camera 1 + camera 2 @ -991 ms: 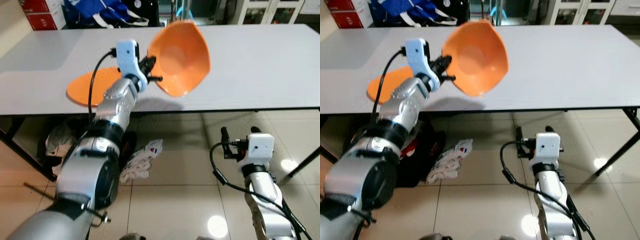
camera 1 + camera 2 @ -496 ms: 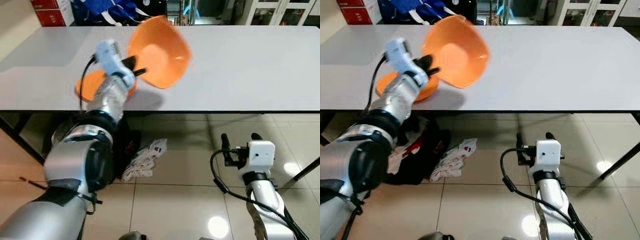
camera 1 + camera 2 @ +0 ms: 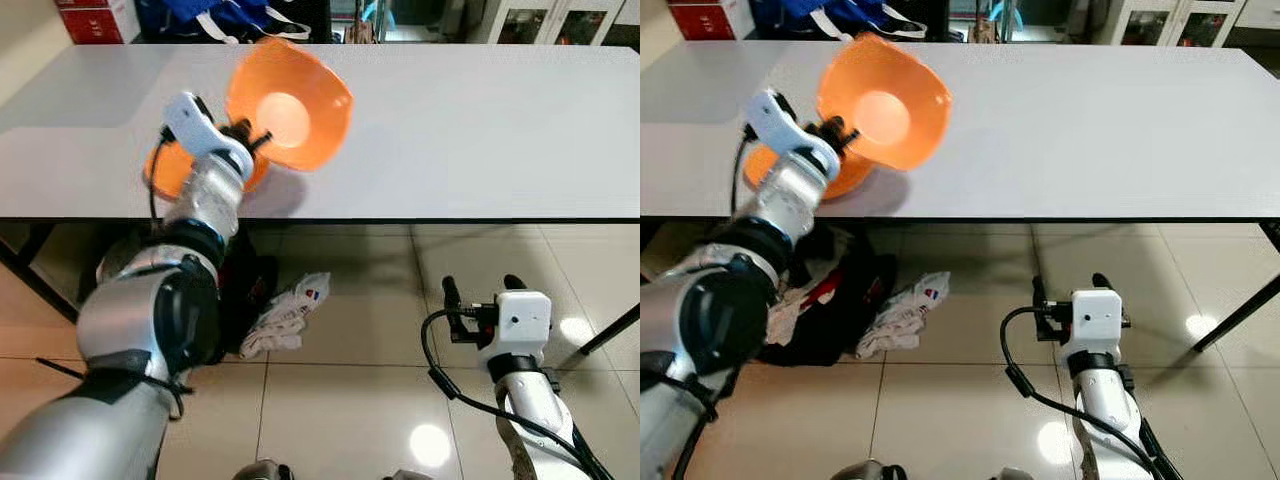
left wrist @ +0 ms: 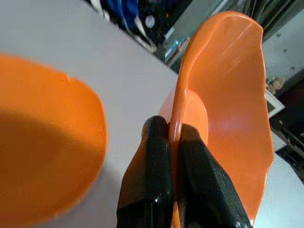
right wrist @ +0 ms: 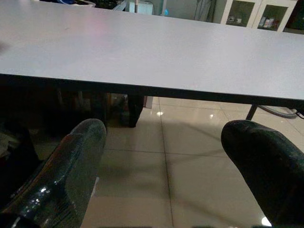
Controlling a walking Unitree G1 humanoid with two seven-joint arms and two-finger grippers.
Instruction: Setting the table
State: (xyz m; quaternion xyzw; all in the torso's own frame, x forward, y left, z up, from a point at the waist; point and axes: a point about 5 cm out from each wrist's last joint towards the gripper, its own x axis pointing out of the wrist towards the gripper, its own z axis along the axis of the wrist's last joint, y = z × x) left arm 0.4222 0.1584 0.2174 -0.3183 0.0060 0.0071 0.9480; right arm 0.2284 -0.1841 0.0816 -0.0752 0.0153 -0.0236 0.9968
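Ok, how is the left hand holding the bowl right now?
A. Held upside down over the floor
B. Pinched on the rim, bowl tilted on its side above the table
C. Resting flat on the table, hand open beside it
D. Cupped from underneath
B: the left hand has its fingers clamped on the rim of the bowl, which is tipped sideways above the table, near the plate.
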